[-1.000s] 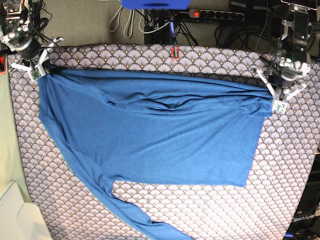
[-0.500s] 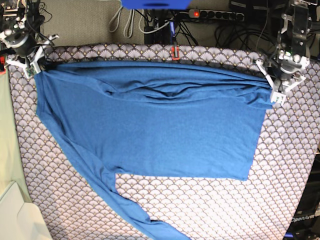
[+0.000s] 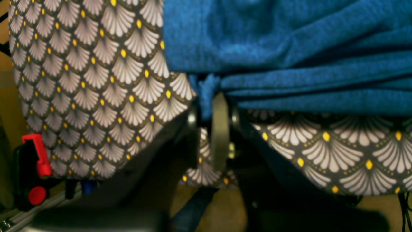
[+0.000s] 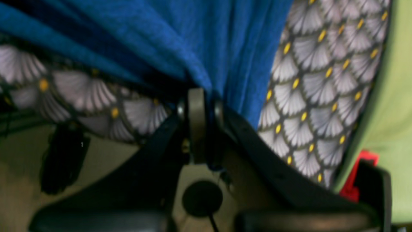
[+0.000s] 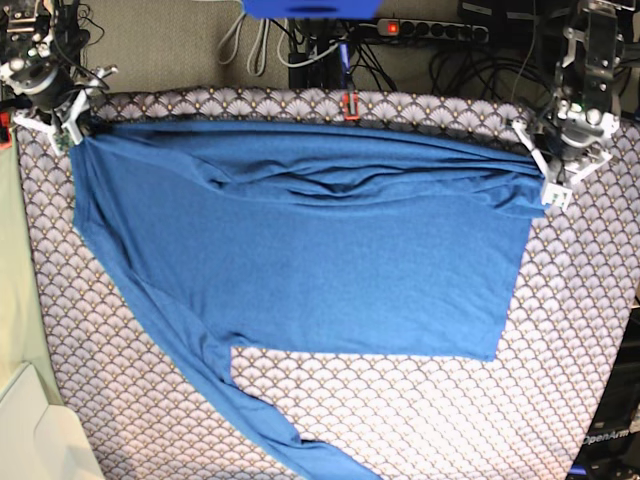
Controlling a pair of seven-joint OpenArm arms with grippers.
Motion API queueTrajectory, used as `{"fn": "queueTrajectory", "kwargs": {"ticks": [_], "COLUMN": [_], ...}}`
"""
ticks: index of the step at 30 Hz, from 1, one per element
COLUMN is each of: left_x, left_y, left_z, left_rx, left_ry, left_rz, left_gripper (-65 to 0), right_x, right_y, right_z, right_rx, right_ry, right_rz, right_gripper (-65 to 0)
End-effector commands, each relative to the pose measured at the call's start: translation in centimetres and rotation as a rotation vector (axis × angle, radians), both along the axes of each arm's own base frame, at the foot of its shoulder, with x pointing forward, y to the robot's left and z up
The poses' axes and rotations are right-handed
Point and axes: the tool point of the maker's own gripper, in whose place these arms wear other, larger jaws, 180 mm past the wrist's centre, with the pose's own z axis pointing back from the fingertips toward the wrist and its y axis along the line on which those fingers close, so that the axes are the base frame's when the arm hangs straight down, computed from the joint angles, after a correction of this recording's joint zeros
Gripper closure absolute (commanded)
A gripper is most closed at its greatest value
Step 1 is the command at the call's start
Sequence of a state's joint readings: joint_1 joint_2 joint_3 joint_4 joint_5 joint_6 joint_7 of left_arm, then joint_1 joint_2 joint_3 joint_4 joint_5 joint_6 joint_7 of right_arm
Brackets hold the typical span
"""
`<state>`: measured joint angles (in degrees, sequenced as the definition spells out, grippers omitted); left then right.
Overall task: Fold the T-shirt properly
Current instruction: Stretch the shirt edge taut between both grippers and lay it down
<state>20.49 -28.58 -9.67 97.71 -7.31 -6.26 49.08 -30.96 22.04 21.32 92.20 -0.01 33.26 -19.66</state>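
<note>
The blue T-shirt (image 5: 320, 260) lies spread across the scallop-patterned table cloth (image 5: 420, 420). Its far edge is stretched between my two grippers, and one long sleeve (image 5: 250, 410) runs off the near edge. At the far left corner, my right gripper (image 5: 70, 130) is shut on the shirt's edge. The right wrist view shows the fabric (image 4: 206, 48) pinched in that gripper (image 4: 207, 96). On the right side, my left gripper (image 5: 543, 180) holds the other corner. In the left wrist view a tuft of the shirt (image 3: 289, 42) sits inside the left gripper (image 3: 206, 103), whose jaws stand a narrow slit apart.
A red clamp (image 5: 350, 103) grips the table's far edge. A power strip (image 5: 430, 30) and cables lie behind it. A pale green surface (image 5: 15, 300) borders the left side, with a white box (image 5: 35, 440) at the near left corner.
Both grippers have drawn the shirt's top edge toward the far side, and the whole shirt has slid that way and flattened. Over the last half second it has hardly moved.
</note>
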Motion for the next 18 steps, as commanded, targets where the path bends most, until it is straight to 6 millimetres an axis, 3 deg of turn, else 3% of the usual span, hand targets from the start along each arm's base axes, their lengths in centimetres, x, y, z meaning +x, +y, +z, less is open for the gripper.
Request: {"fn": "queueTrajectory", "kwargs": {"ticks": [1, 4, 7, 10, 18], "left_x": [0.11, -0.25, -0.34, -0.31, -0.5], "left_y": [1.14, 1.14, 1.0, 1.0, 1.03], "left_z": [0.77, 0.56, 0.45, 0.51, 0.75], "left_rx": [0.041, 0.041, 0.039, 0.039, 0.04], "left_ry": [-0.015, -0.006, -0.002, -0.003, -0.008], "left_rz": [0.002, 0.002, -0.001, -0.002, -0.002], "left_gripper": [-14.6, -30.7, -39.7, -40.4, -40.7], "right_x": [0.42, 0.24, 0.17, 0.22, 0.25], "right_y": [-0.84, -1.1, -1.03, -0.99, -1.3], "right_z": [0.74, 0.64, 0.65, 0.7, 0.89], "right_rx": [-0.031, -0.041, -0.038, -0.038, -0.045], "right_ry": [-0.009, 0.008, 0.004, 0.002, 0.0], "right_rz": [0.0, -0.006, -0.004, -0.002, -0.004], "right_gripper": [-4.4, -15.3, -26.6, -31.4, -30.5]}}
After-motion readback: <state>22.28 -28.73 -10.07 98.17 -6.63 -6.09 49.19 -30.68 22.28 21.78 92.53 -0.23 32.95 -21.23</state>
